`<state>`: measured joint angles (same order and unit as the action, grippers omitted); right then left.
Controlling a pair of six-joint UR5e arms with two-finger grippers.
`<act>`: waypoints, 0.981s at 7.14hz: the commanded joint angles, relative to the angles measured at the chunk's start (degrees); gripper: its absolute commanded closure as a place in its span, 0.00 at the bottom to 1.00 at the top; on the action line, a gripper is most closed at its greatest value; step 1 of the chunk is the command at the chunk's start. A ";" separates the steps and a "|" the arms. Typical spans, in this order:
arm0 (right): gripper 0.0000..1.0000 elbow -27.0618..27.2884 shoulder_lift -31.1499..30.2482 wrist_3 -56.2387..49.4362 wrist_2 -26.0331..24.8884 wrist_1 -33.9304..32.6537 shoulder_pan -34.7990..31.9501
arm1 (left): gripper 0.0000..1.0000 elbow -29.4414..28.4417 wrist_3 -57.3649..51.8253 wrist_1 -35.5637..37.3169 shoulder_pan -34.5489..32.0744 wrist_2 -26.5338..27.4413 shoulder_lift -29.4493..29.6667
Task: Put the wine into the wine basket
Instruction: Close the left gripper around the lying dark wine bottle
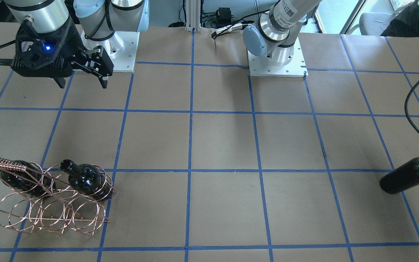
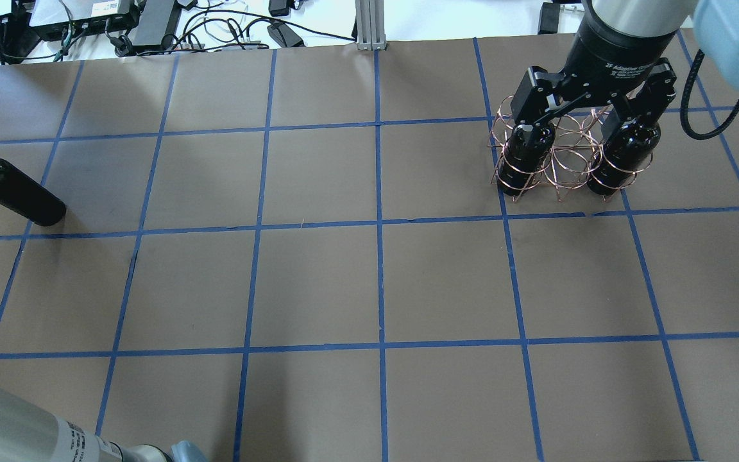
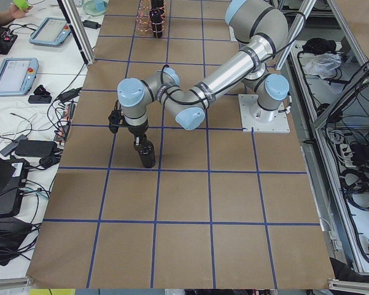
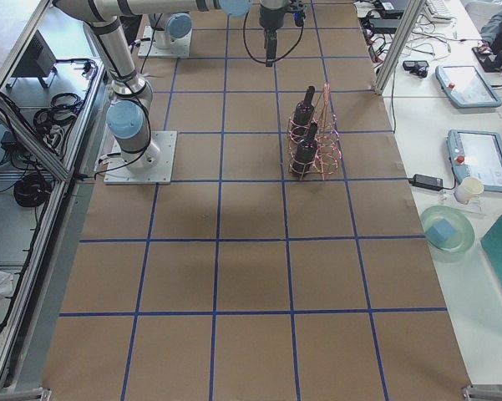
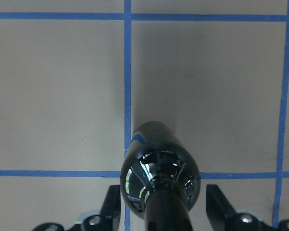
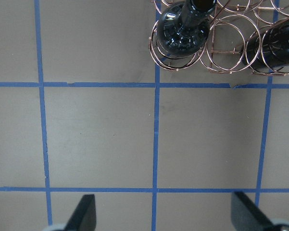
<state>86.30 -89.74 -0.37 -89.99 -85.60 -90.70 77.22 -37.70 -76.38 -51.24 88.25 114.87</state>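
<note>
The wine bottle [image 2: 16, 196], glossy black, is at the table's far left; it also shows in the front view [image 1: 406, 179] and from above in the left wrist view [image 5: 159, 180]. My left gripper [image 5: 163, 204] has its fingers [image 5: 113, 207] on either side of the neck, with a gap on each side. The copper wire wine basket [image 2: 568, 168] [image 1: 49, 214] stands at the far right and holds two identical bottles [image 2: 518, 157] [image 2: 623, 154]. My right gripper [image 6: 163, 216] is open and empty, raised above the table on the robot's side of the basket [image 6: 228, 53].
Brown paper with a blue tape grid covers the table [image 2: 376, 282]. The arm bases [image 1: 276, 62] stand at the robot's edge. A black cable [image 1: 413, 120] hangs by the left wrist. Tablets and cables lie on side benches [image 4: 476, 159].
</note>
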 commanded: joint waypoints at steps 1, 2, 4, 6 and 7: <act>0.00 0.00 0.00 -0.16 -0.10 0.00 0.00 | 0.38 0.03 0.00 -0.62 0.00 0.87 0.09; 0.00 0.00 0.00 -0.25 -0.19 0.00 0.00 | 0.45 0.12 0.00 -0.70 0.00 1.05 0.09; 0.00 0.00 -0.09 -0.33 -0.19 0.00 0.00 | 0.71 0.21 0.00 -1.05 0.00 1.31 0.09; 0.00 -0.08 -0.09 -0.42 -0.19 0.00 0.00 | 1.00 0.38 0.00 -2.46 0.00 1.31 0.09; 0.00 0.00 -0.09 -0.42 -0.19 0.00 0.00 | 1.00 0.38 0.00 -2.55 0.00 1.23 -0.25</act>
<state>86.27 -89.82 -0.78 -90.17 -85.61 -90.70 77.55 -37.71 -78.63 -51.24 89.53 114.81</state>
